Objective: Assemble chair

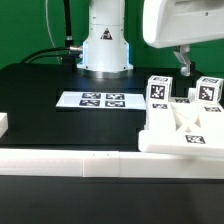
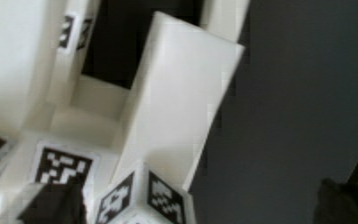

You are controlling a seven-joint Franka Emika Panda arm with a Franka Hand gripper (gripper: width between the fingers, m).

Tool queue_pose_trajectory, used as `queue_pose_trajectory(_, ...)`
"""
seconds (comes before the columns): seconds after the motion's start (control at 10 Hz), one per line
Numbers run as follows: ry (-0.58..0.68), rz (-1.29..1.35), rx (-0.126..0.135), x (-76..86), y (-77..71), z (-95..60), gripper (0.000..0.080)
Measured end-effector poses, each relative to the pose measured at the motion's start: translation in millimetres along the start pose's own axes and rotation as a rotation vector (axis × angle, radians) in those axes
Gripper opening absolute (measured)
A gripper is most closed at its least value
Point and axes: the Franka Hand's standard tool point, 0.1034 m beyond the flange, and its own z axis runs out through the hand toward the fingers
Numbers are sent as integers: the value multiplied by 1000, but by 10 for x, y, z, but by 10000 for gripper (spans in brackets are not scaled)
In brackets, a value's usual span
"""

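White chair parts (image 1: 185,120) on black table (image 1: 50,85), end effector (image 1: 186,66) wide above.

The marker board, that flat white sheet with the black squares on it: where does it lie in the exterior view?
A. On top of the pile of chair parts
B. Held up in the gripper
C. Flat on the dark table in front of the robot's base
C: the marker board lies flat on the table, just before the robot's base, apart from the chair parts.

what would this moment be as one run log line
stage: chair assembly | gripper: open, empty, above chair parts | marker board: flat on table
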Motion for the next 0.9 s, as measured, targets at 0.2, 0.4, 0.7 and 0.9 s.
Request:
queue_pose_trajectory(0.2,-10,-197,-20,23,46,7,649)
queue_pose_trajectory(0.4,-13,-352,-39,202,146,15,649)
queue_pose_trajectory(0.7,-21,-502,-48,213,290,23,649)
queue_pose_trajectory(0.9,-22,-462,-46,213,254,51,649)
